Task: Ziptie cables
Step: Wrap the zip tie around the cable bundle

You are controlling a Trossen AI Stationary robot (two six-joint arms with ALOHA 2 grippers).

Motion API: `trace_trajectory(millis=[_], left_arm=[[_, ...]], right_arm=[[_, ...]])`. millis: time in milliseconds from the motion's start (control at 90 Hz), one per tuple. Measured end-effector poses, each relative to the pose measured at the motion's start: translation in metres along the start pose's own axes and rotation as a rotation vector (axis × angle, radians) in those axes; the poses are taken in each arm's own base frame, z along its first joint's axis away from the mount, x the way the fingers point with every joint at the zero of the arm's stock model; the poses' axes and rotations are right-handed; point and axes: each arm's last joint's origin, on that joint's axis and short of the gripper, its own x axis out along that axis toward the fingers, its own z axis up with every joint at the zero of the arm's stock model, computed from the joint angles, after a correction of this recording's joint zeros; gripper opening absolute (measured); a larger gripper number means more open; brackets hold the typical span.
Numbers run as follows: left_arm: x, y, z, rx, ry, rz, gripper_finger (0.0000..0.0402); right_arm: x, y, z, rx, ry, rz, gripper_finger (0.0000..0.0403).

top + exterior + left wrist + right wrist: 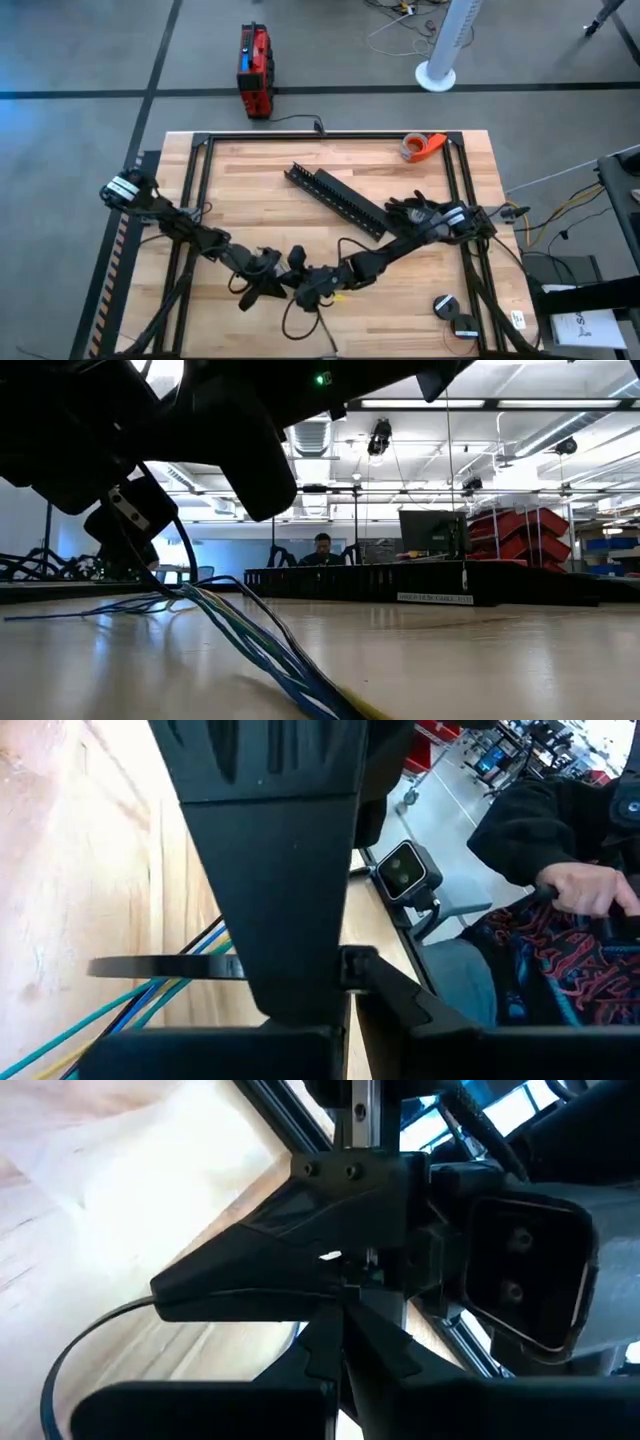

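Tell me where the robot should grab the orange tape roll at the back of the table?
Probably by its rim, from straight above. The tape roll seems to lie flat near the far right corner of the table, hole up, so one finger could drop into the hole and one outside the ring. Its exact shape is hard to make out.

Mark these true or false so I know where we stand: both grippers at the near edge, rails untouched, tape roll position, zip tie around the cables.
1. Both grippers meet near the table's front edge, left gripper beside right gripper. True.
2. The black slotted rails are held by an arm. False: they lie free mid-table.
3. The tape roll sits at the far right corner. True.
4. The cables are all red. False: blue and green.
5. A black zip tie crosses the cables. True.
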Motion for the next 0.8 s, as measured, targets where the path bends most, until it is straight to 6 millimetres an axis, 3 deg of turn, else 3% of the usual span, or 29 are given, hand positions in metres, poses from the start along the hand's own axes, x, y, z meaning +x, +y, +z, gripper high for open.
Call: trace_trajectory(millis=[800], left_arm=[[0.0001,-0.0001,0.0001,0.000,0.000,-0.001,0.0000]], right_arm=[[-0.0011,0.0001,-0.0002,0.010,0.011,0.012,0.0000]])
